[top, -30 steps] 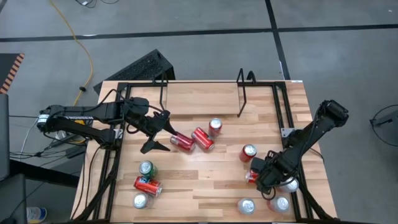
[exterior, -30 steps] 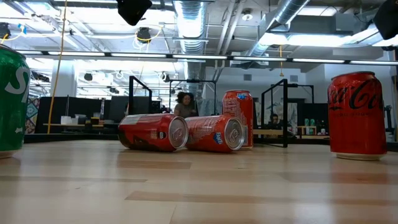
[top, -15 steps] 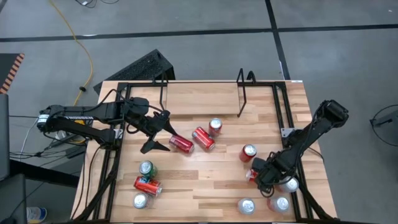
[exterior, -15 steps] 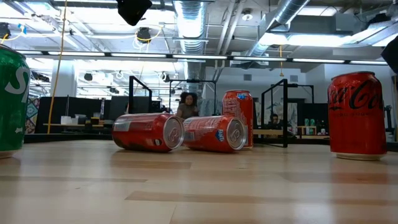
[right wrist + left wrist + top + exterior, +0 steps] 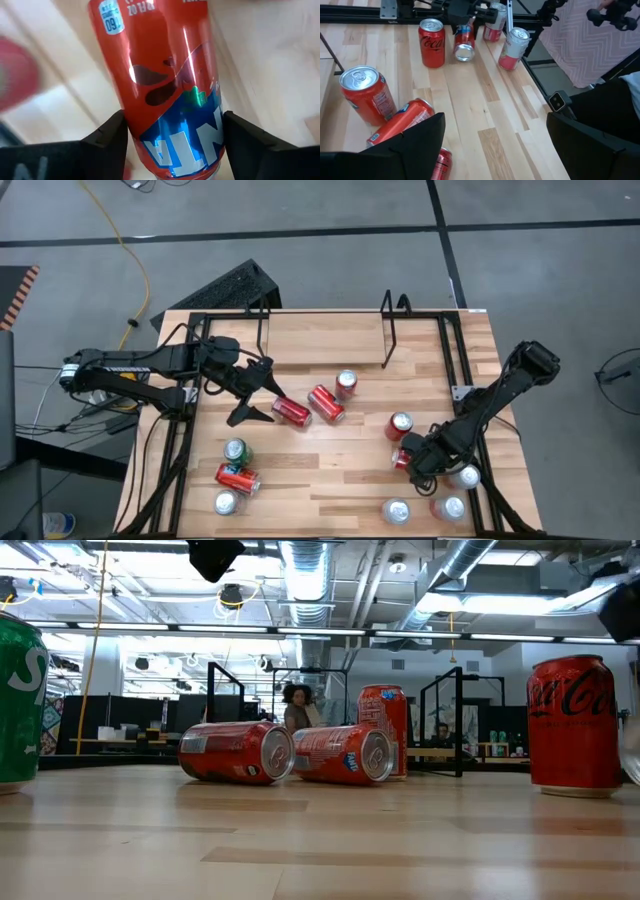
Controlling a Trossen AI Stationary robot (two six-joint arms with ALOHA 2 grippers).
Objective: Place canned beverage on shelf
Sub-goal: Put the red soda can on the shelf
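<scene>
Wooden table (image 5: 340, 470), lying orange-red Fanta can (image 5: 165, 85)

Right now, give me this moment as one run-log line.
right claw: closing around lying orange Fanta can | left claw: open beside lying red cola can | black wire shelf: no cans

The left arm reaches in from the worktop's left edge, its left pincer (image 5: 262, 389) spread wide and empty. The right arm bends down from the right edge, its right pincer (image 5: 408, 460) set on either side of a lying orange soda can (image 5: 170, 95).
</scene>
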